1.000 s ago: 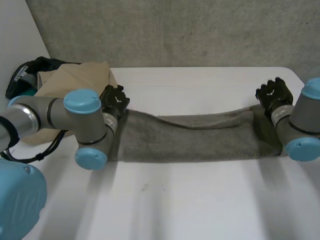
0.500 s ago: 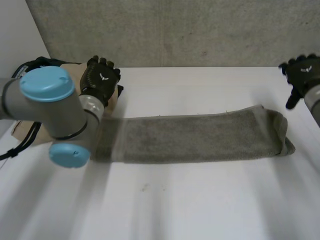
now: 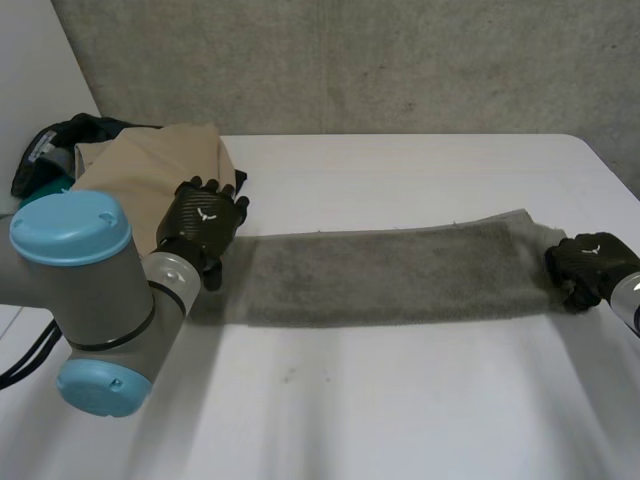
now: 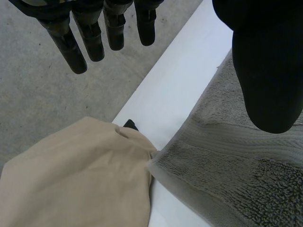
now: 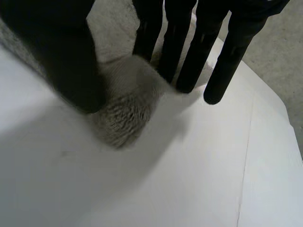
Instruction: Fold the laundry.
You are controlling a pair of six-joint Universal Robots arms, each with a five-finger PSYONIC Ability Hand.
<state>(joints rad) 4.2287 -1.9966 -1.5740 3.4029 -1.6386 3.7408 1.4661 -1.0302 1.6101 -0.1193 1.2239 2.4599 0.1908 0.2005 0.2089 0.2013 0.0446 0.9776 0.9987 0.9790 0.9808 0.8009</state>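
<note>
The white table (image 3: 400, 400) is smooth and bare-topped, with a rough grey concrete floor beyond it at 12 o'clock. Across the table's middle lies the towel (image 3: 390, 275), a grey-green terry cloth folded into a long narrow band. Its long axis runs from 9 o'clock to 3 o'clock, and the 3 o'clock end sits a little farther from the robot. The pile is nubbly, with a flat woven stripe near the 9 o'clock end. At about 10 o'clock on the table sits a heap of tan cloth (image 3: 150, 175), smooth and softly mounded, its edge just touching the towel's far corner. A dark bundle (image 3: 60, 140) lies behind it.

The left arm (image 3: 85, 290), grey with light-blue caps, comes in from 8 o'clock. The left hand (image 3: 205, 222) is at the towel's 9 o'clock end. Its fingers (image 4: 90, 38) are straight and spread and hold nothing, and the thumb is over the terry.

The right hand (image 3: 590, 268) is at the towel's 3 o'clock end. There its straight fingers (image 5: 184, 52) and thumb pinch a bunched lump of the cloth between them.
</note>
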